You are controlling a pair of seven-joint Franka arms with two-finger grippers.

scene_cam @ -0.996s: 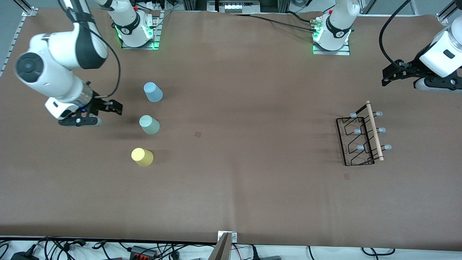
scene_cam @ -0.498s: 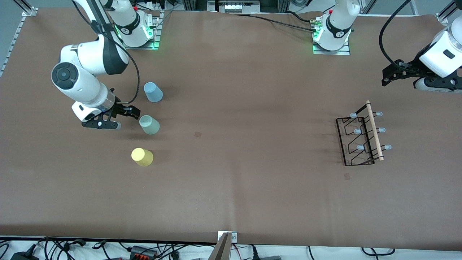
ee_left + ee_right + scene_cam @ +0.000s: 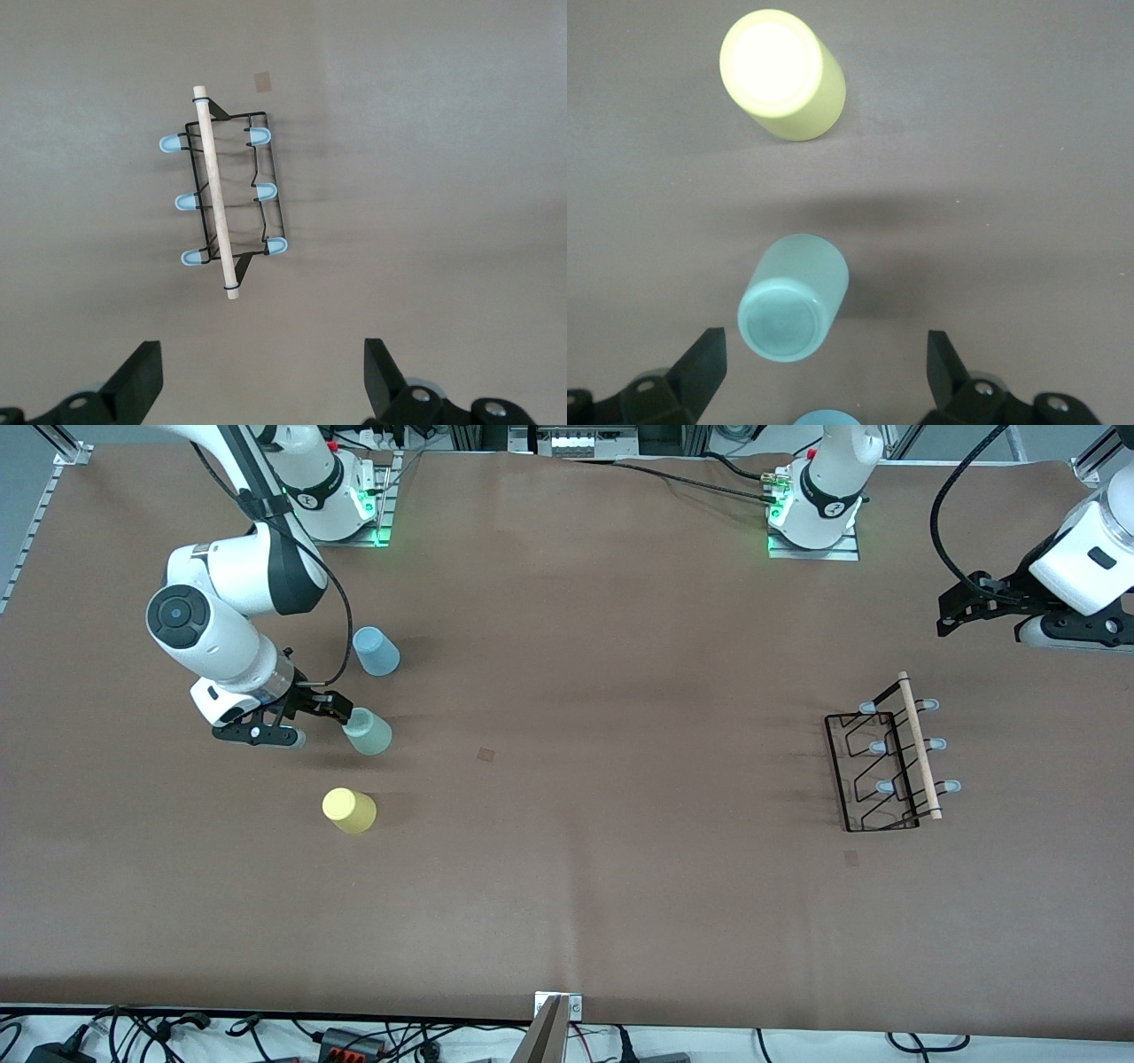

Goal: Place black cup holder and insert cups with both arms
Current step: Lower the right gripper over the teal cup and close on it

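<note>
The black cup holder stands on the table toward the left arm's end, its wooden rod on top, with pale blue-tipped pegs on both sides. Three cups stand closed end up toward the right arm's end. The light blue cup is farthest from the front camera, the pale green cup is in the middle, and the yellow cup is nearest. My right gripper is open still well above the green cup, whose top lies off-centre between the fingertips. My left gripper waits open and empty, off the holder.
The table is covered in brown paper. Both arm bases stand along the edge farthest from the front camera. Cables lie past the nearest edge. A wide stretch of bare table separates the cups from the holder.
The right arm has swung in from the right arm's end of the table, and its open gripper is now coming down toward the green cup. The left arm, the cups and the holder have not moved.
</note>
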